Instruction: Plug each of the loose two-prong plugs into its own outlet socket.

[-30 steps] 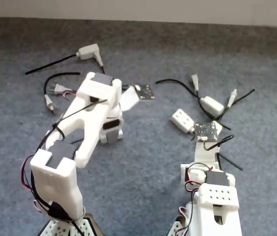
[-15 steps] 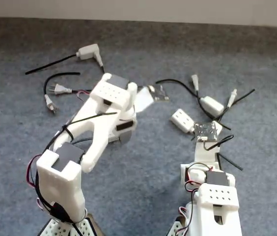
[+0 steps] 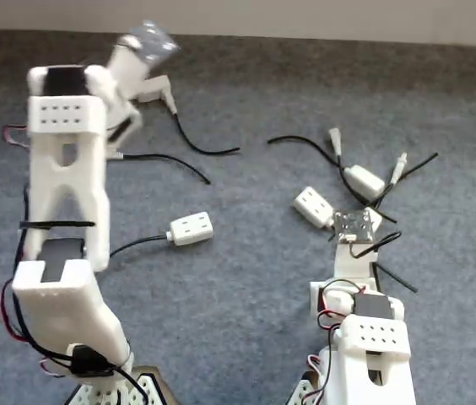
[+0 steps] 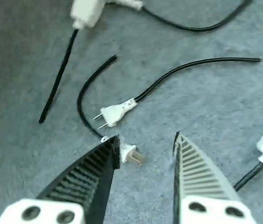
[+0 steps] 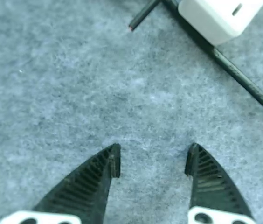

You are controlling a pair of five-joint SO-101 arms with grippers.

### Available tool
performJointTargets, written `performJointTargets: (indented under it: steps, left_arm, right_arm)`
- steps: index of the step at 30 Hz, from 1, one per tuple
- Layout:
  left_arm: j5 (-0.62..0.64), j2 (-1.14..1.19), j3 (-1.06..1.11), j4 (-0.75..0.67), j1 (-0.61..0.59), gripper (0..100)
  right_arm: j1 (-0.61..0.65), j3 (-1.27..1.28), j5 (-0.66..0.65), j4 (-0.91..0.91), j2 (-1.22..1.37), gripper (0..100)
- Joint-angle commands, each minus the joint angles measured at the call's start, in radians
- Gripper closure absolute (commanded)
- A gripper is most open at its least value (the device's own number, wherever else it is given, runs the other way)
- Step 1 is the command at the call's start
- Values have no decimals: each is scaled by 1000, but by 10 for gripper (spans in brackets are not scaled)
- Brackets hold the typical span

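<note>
1. Left wrist view: the left gripper [image 4: 145, 139] is hovering, jaws spread, over a small white two-prong plug [image 4: 132, 155] lying on grey carpet [image 4: 24, 154].
2. The right gripper [image 5: 154, 149] is resting spread apart near a white outlet socket block [image 5: 218, 16].

We look down on a grey-blue carpet [image 3: 246, 287] that covers the whole work surface, its short, felt-like pile mottled lighter and darker. Along the far edge we see a pale band [image 3: 348, 17], plain and unmarked, running from left to right; we cannot tell whether it is a wall or a board. The light falls soft and even, with only faint, blurred shadows on the carpet near us.
</note>
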State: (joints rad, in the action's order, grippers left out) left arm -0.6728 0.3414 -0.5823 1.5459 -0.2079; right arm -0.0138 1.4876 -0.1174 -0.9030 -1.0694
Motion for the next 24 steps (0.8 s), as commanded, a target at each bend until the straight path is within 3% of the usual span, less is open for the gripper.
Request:
performJointTargets:
  steps: [1, 8, 14, 24]
  left_arm:
    - [112, 1, -38, -72, -82, 797]
    - [334, 193, -97, -89, -145, 800]
    - [681, 321, -197, -41, -239, 800]
    - [715, 463, -272, -41, -223, 800]
  right_arm:
    - [28, -4, -11, 15, -8, 771]
    - [28, -2, -11, 15, -7, 771]
    - [28, -2, -11, 15, -7, 771]
    - [28, -2, -11, 16, -7, 771]
